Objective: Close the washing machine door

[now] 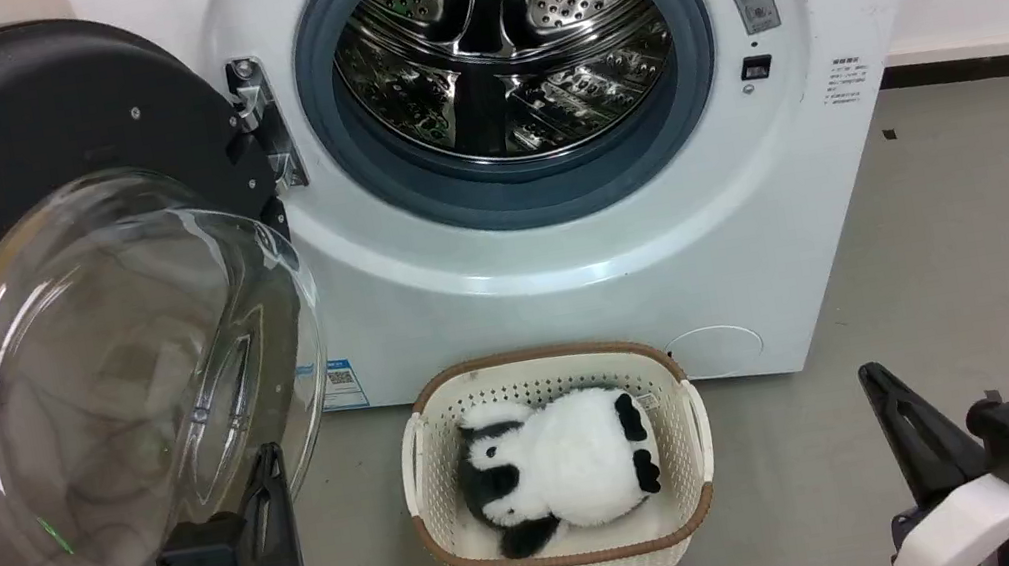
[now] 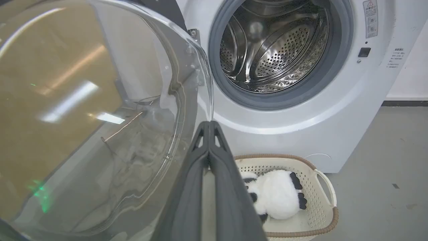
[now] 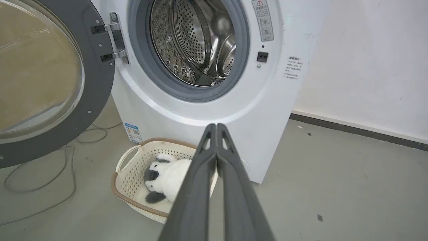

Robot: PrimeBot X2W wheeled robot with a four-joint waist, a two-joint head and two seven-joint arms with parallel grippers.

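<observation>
- we saw washing machine door wide open, left of washing machine
- left gripper pinched shut, empty, beside it; right gripper likewise
- risk: tips could skid off slick glass, no latch

Washing machine door: clear glossy glass; drum: shiny perforated steel.

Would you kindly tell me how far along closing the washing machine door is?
Nothing looks done: the washing machine door stands wide open, away from the washing machine. In hand: the shut left gripper sits by the door's glass bowl; the right gripper, shut, hangs idle. Left: swing it closed.
</observation>
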